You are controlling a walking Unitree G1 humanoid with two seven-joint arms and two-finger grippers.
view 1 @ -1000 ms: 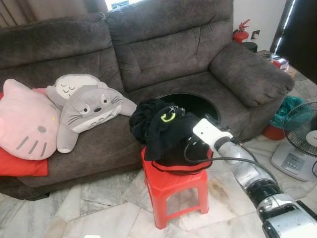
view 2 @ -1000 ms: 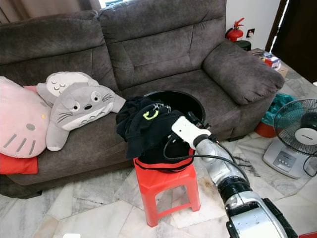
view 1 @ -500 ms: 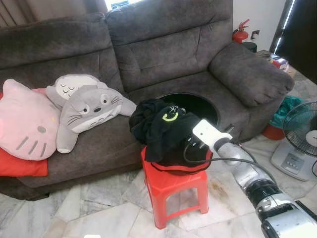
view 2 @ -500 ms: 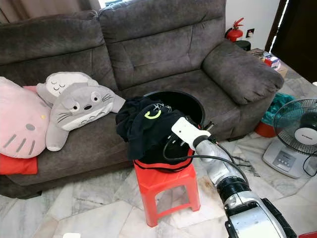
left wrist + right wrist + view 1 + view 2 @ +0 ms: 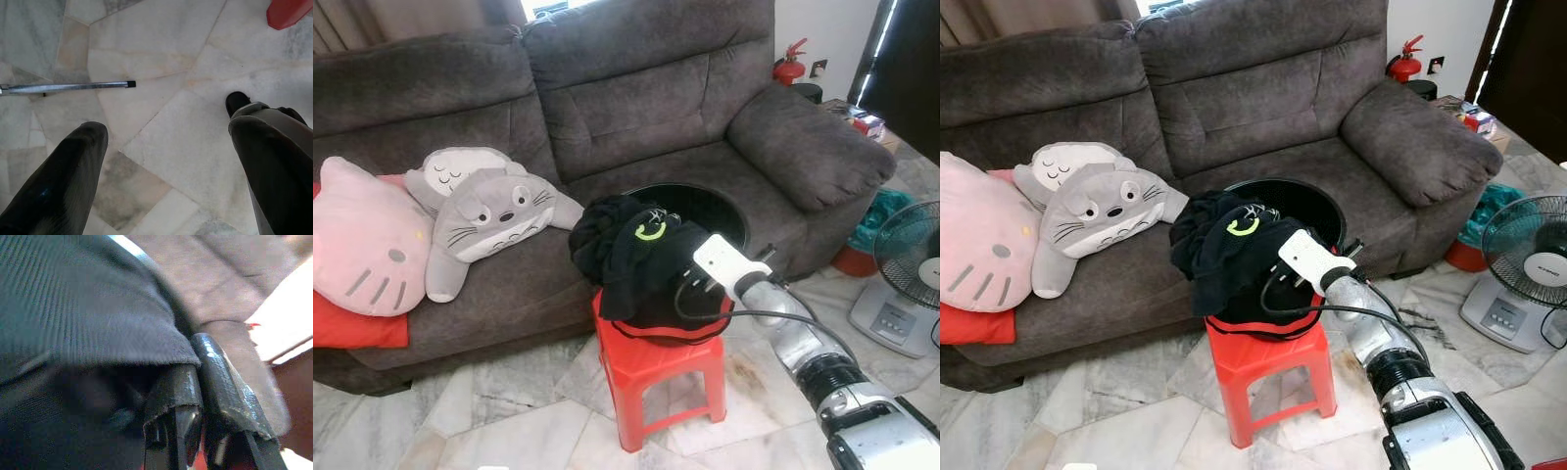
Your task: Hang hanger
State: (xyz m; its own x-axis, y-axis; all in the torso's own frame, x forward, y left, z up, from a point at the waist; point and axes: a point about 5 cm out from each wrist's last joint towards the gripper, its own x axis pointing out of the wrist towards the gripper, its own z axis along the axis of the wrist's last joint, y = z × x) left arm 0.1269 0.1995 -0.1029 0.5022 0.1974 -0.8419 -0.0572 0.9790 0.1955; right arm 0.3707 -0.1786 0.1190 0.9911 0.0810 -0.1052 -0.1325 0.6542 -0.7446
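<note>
Since a second ago my right arm has barely shifted, its wrist still at the black clothes [image 5: 636,257] heaped over the black basket [image 5: 705,204] on the red stool [image 5: 658,364]; I cannot make out a hanger or which way it lies. My right gripper [image 5: 195,396] has its fingers pressed together on a fold of the dark cloth. My left gripper [image 5: 166,161] hangs with fingers spread above the marble floor [image 5: 161,73].

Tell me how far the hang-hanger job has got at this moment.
Early. Nothing looks hung; I can make out no hanger. In hand: the right end effector sits at the dark clothes heaped in the black basket on the red stool, fingers together at a fabric edge. The left end effector hangs open over the floor. Everything else remains.
</note>
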